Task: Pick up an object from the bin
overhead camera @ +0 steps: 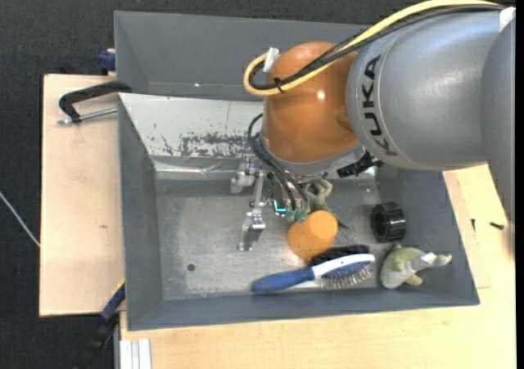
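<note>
Orange first on the camera view: a smooth, rounded orange lump (312,233) lies on the floor of the grey bin (188,253), right of centre and toward the near wall. My gripper (260,220) hangs low just beside it on its left, over bare metal. Whether the pincer is wide or narrow I cannot tell, since the arm's orange wrist cover (307,110) looms over it. I see nothing held.

That lump is the nearest candidate, I'd say. To do it well I'd slide toward it and centre squarely before closing. It looks round and slick, likely to squirt out of a lopsided pinch.

Mind the blue-handled brush (315,272) right below the lump, its bristle end close against it. A black cap (388,222) and a pale green toy (407,266) lie further right, clear of the approach.
</note>
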You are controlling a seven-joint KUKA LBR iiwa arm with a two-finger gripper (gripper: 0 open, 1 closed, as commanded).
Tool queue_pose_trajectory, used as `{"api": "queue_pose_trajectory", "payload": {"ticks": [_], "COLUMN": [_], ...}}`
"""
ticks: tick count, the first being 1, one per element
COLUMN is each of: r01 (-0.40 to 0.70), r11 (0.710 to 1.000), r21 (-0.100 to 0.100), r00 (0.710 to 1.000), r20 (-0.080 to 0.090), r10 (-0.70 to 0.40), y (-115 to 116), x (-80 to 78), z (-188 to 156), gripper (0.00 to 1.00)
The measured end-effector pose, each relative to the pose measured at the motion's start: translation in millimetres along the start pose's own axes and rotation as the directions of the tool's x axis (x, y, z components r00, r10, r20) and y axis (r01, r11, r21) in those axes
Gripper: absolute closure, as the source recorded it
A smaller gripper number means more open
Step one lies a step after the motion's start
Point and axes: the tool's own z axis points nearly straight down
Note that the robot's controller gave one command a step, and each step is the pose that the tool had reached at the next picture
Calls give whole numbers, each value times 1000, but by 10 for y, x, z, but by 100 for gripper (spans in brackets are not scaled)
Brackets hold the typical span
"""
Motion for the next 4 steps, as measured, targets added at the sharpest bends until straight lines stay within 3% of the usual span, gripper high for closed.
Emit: {"api": "queue_pose_trajectory", "payload": {"ticks": [1,2,3,4], "r01": [130,379,379,457], "r11": [991,925,925,889], "r21": [4,4,6,11], "r00": [991,925,925,889], "r20": [5,16,26,21], "r10": [-130,-379,-379,-457], "y": [-1055,-1595,-1578,-1730], "x": [-196,-644,-672,-590], "z": [401,1071,1042,-404], "gripper": [0,0,100,100]}}
